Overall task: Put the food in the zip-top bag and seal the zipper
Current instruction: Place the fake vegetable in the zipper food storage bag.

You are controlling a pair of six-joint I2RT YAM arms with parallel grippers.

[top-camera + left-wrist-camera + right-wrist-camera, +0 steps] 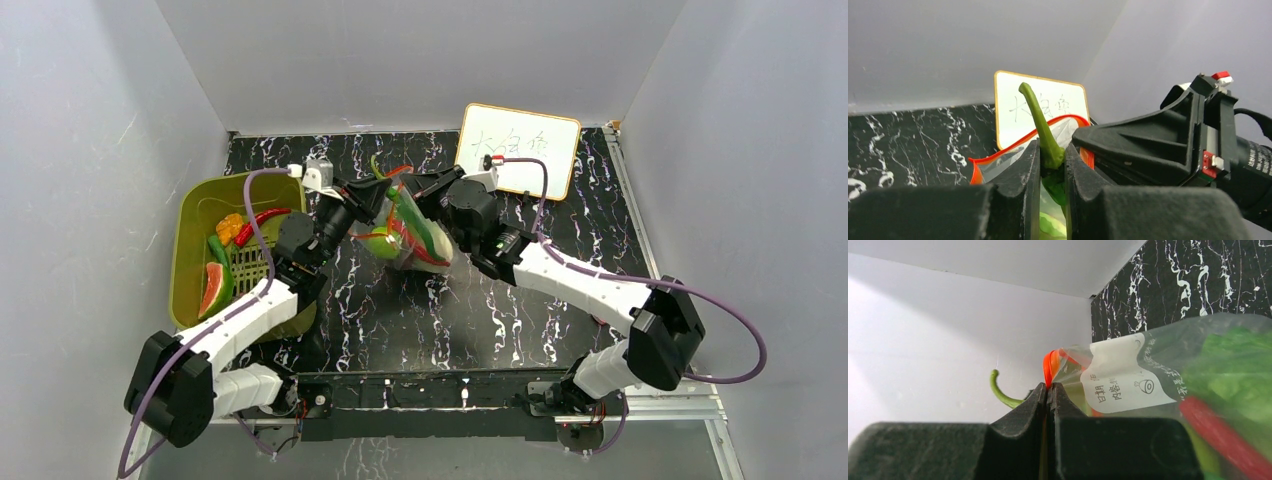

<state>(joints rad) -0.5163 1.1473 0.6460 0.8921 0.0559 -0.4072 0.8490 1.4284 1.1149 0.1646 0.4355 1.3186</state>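
Note:
The clear zip-top bag [412,240] hangs above the table's middle, holding pale green leafy cabbage [1233,365] and a red piece [1218,432]. My right gripper [422,190] is shut on the bag's red-orange zipper strip [1048,367], as the right wrist view shows [1049,388]. My left gripper [377,205] is shut on a green chili pepper [1040,120] and holds it in the bag's open mouth [998,152], stem up. In the left wrist view [1052,150] the pepper's lower part is hidden between the fingers. The stem also shows in the right wrist view [998,390].
An olive-green basket [190,215] at the left holds a watermelon slice [213,288], an orange piece [229,229], a red chili [258,222] and a green piece. A whiteboard [520,148] leans at the back right. Grey walls enclose the table.

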